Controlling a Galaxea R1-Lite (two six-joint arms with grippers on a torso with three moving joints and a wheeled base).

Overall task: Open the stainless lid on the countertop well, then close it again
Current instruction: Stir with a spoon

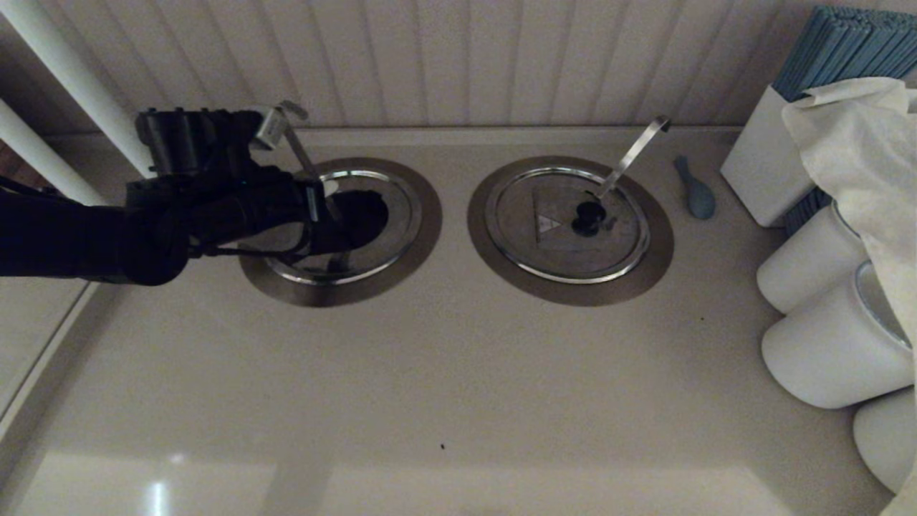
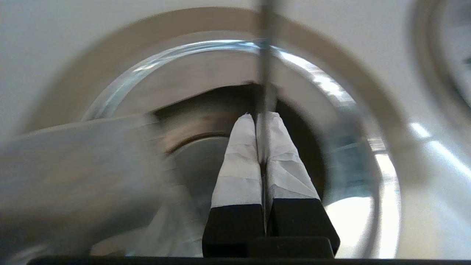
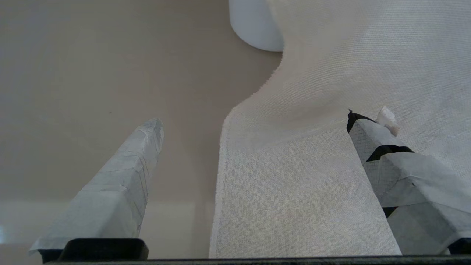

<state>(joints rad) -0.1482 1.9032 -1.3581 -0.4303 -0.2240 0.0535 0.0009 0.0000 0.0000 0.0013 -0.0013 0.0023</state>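
My left gripper [image 1: 326,195] reaches over the left countertop well [image 1: 372,290], whose shiny rim [image 2: 331,84] rings a dark opening [image 2: 220,106]. Its taped fingers [image 2: 239,158] are pressed together, and a thin steel strip in line with the upright ladle handle [image 1: 301,150] [image 2: 265,55] sits between the tips. The stainless lid [image 2: 73,173] shows as a smeared steel plate raised beside the gripper [image 2: 260,117], off the hole. In the head view my arm hides most of it, and its knob is hidden. My right gripper [image 3: 254,121] hangs open above a white cloth [image 3: 312,147], outside the head view.
The twin lid [image 1: 544,236] with the slanted ladle handle [image 1: 634,154] lies shut on the right well. A blue spoon-like piece [image 1: 695,190], a white box [image 1: 759,172], white canisters [image 1: 824,344] and draped cloth [image 1: 860,143] crowd the right side. A panelled wall runs behind.
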